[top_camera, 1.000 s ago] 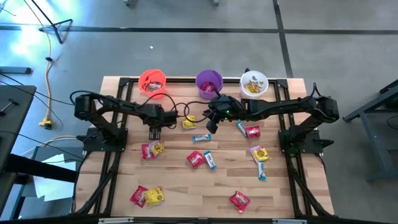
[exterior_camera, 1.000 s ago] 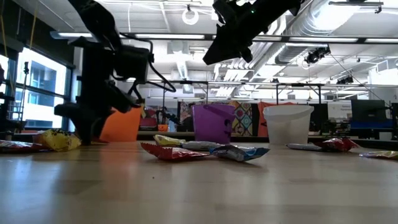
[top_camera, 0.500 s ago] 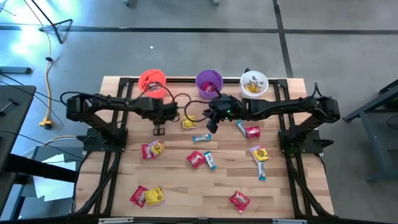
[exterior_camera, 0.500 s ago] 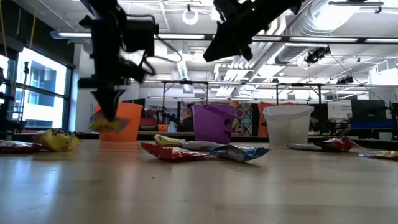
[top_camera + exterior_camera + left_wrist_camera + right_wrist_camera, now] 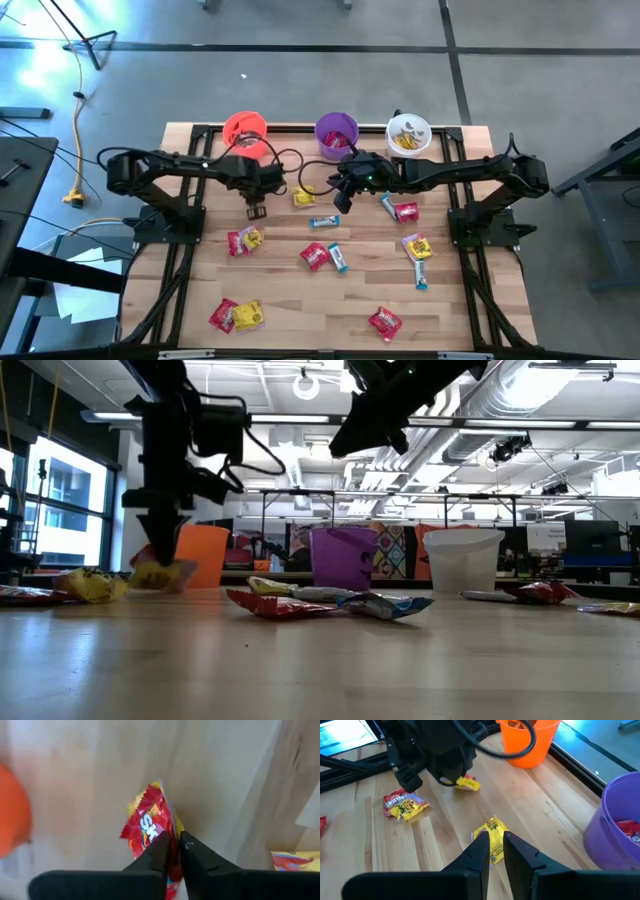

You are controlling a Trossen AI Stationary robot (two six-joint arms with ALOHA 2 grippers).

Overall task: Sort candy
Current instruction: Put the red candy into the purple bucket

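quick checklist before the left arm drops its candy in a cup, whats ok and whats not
1. Grip: the left end effector is shut on a red and yellow packet. Ok.
2. Lift: in the low view the packet hangs near the table; whether it clears the cup rim, cannot tell.
3. Position: in the high view the left end effector is short of the orange cup, not over it. Not ok.
4. Target cup: the purple cup holds red packets, the white cup yellow ones; the orange cup's contents, cannot tell.
5. Other arm: the right end effector hangs above a yellow packet, apart from the left one. Ok.
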